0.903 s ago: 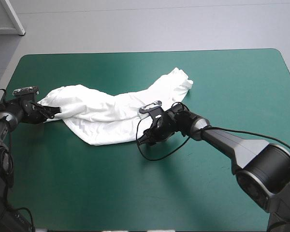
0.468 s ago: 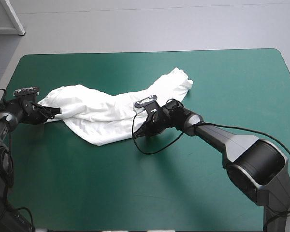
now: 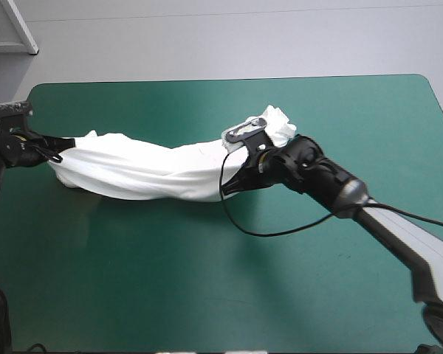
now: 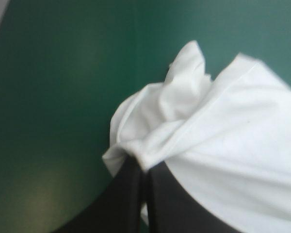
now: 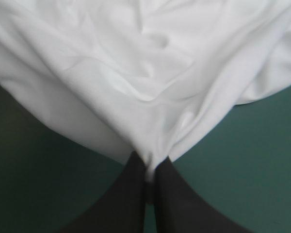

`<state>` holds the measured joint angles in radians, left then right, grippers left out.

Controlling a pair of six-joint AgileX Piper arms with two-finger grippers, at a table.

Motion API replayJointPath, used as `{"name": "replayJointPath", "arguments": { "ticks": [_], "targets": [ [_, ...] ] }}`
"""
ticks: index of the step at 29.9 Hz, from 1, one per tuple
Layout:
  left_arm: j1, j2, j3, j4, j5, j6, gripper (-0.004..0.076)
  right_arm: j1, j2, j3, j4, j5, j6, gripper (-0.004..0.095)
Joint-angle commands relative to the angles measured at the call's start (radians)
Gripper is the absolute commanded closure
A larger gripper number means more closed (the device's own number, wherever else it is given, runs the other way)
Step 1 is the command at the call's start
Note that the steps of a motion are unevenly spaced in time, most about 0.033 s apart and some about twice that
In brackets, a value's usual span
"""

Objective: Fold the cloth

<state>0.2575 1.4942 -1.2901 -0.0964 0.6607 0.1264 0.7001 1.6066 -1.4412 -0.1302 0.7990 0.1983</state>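
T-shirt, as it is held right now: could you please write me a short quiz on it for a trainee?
1. True or false: the left end effector is shut on the T-shirt.
2. The right end effector is: A) shut on the T-shirt, B) open above it, C) parked away from it.
3. In a few words, what shape does the T-shirt have between the two?
Key: 1 true; 2 A; 3 a bunched, twisted band stretched from one to the other.
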Motion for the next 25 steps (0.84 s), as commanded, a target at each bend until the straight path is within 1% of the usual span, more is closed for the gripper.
{"name": "replayJointPath", "arguments": {
  "ticks": [1, 2, 7, 11, 15, 19, 25],
  "targets": [
    [0.0, -0.152, -0.11, -0.004, 0.041, 0.002, 0.0732, -0.001, -0.182, -0.03, -0.143, 0.008, 0.074, 0.0927],
    [0.0, -0.184, -0.142, -0.006, 0.07, 0.002, 0.0732, -0.001, -0.237, -0.03, -0.182, 0.018, 0.093, 0.0927],
    [0.0, -0.309, -0.315, -0.006, 0.196, 0.002, 0.0732, -0.001, -0.441, -0.044, -0.292, 0.022, 0.15, 0.0927],
    [0.0, -0.368, -0.471, -0.016, 0.261, 0.004, 0.0732, -0.001, -0.59, -0.139, -0.328, 0.023, 0.148, 0.0927],
    [0.0, -0.393, -0.625, -0.076, 0.31, 0.036, 0.0732, -0.001, -0.684, -0.272, -0.336, 0.021, 0.107, 0.0927],
    [0.0, -0.393, -0.784, -0.123, 0.311, 0.079, 0.0732, -0.001, -0.719, -0.412, -0.333, 0.021, 0.044, 0.0927],
    [0.0, -0.389, -0.992, -0.063, 0.26, 0.086, 0.0732, -0.001, -0.693, -0.586, -0.312, 0.053, -0.055, 0.0927]
  ]
}}
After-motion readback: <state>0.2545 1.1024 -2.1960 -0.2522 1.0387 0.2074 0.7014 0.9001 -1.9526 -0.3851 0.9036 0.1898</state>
